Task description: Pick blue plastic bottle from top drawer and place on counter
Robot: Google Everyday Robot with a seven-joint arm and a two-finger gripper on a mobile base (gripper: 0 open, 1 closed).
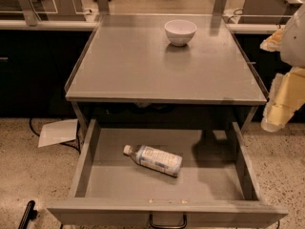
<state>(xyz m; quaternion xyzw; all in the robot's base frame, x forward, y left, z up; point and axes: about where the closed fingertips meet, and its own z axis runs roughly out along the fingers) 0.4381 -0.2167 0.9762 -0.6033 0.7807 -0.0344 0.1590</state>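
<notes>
The blue plastic bottle (155, 159) lies on its side on the floor of the open top drawer (97, 175), white cap pointing to the back left. The drawer is pulled out below the counter (143, 66), with its dark loop handle (167, 222) at the bottom edge of the view. My gripper (279, 109), pale yellow under a white arm, hangs at the right edge, beside the counter's front right corner and above and to the right of the drawer. It is apart from the bottle and holds nothing that I can see.
A white bowl (180, 32) stands at the back middle of the counter. Dark side counters (33, 66) flank it on both sides. A white sheet (58, 132) lies on the speckled floor at the left. A black object (27, 214) is at the bottom left.
</notes>
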